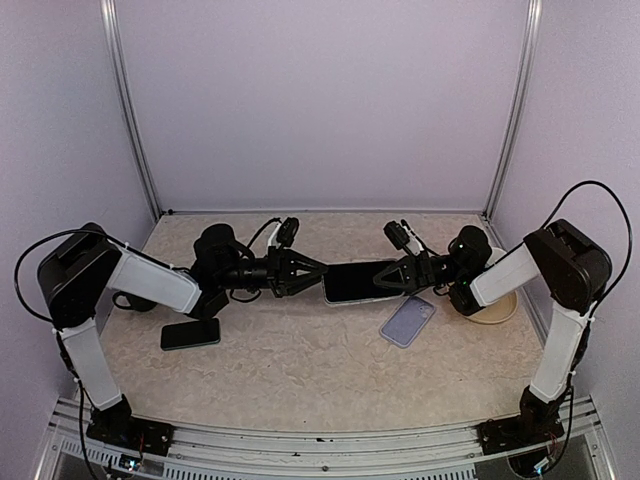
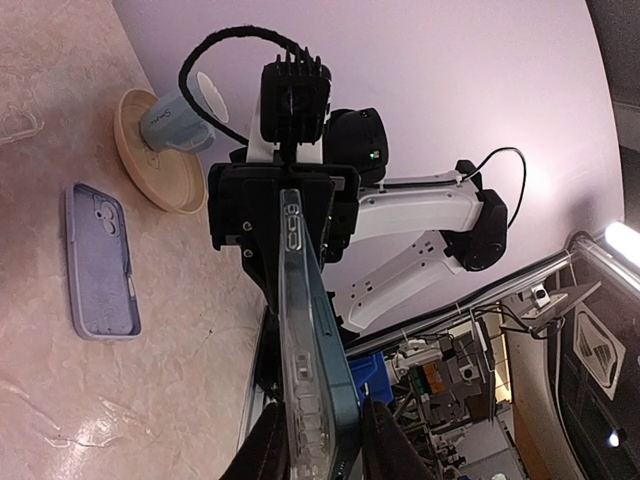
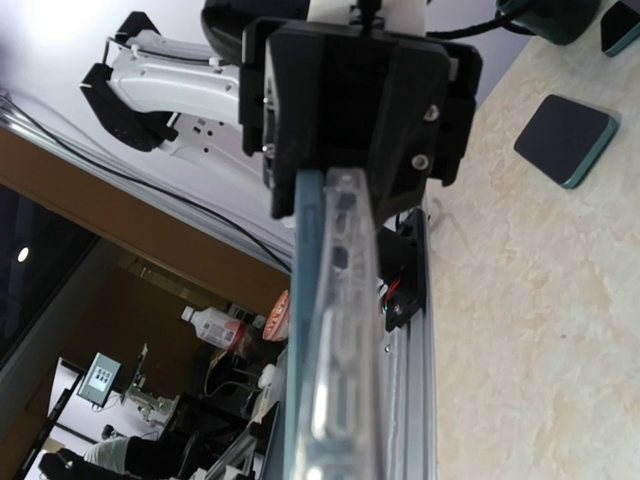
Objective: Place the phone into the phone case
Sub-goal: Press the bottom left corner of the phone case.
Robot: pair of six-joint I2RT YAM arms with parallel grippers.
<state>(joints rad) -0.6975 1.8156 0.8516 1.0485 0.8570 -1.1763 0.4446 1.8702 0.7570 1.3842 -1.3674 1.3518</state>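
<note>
A teal-edged phone [image 1: 355,281] hangs level above the table's middle, held at its right end. My left gripper [image 1: 312,272] is around its left end, not yet gripping, and my right gripper [image 1: 388,278] grips its right end. In the left wrist view the phone [image 2: 335,400] runs edge-on with a clear phone case [image 2: 300,330] pressed along one face, and my left gripper [image 2: 322,408] is part open around the pair, not yet clamped on them. The right wrist view shows the same phone [image 3: 300,330] and clear case [image 3: 345,330] filling the middle; my right fingers are hidden behind them.
A lavender case [image 1: 408,321] lies open side up on the table below the held phone. A second dark phone [image 1: 190,333] lies flat near the left arm. A beige plate [image 1: 497,305] sits at the right, a pale blue cylinder [image 2: 180,115] on it.
</note>
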